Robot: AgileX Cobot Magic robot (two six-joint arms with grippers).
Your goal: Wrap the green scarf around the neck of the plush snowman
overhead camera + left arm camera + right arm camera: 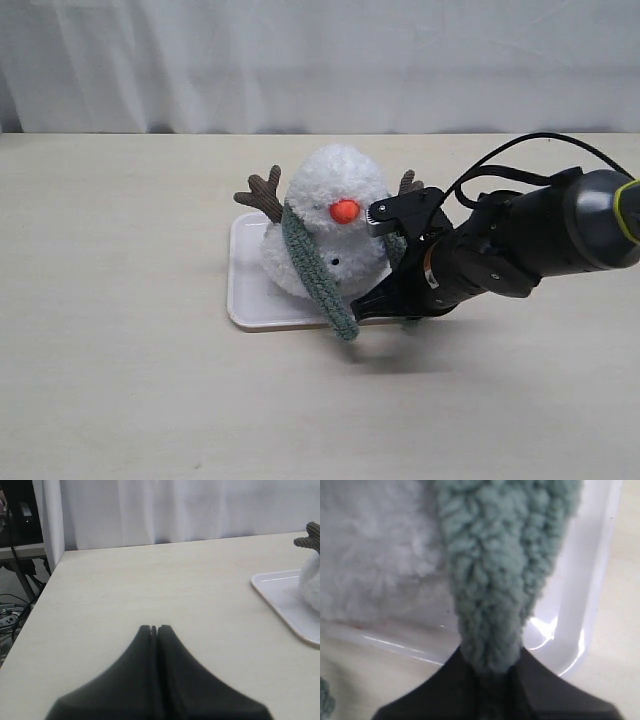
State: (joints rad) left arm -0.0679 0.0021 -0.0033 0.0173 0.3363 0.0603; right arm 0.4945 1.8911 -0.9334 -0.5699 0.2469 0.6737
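I count one plush snowman, one green scarf, one white tray and two grippers, both mine. The snowman shows one orange nose and two brown twig arms.

In the exterior view the snowman sits on the tray just above the middle of the frame, on the pale table. The scarf runs from the left side of the snowman's neck slantwise down across the body. Its rounded end lies over the tray's near edge, just below centre. A second stretch of it shows at the right of the body, beside my right arm.

My right gripper is clenched on the scarf. In the right wrist view the fuzzy strip narrows to a pinch between my two black fingers, with the tray's rim and white plush behind it. In the exterior view that gripper sits right of centre, low against the snowman's body.

My left gripper is pressed closed with nothing in it, above bare table, well apart from the scarf. The tray's corner and one twig arm show in its view.
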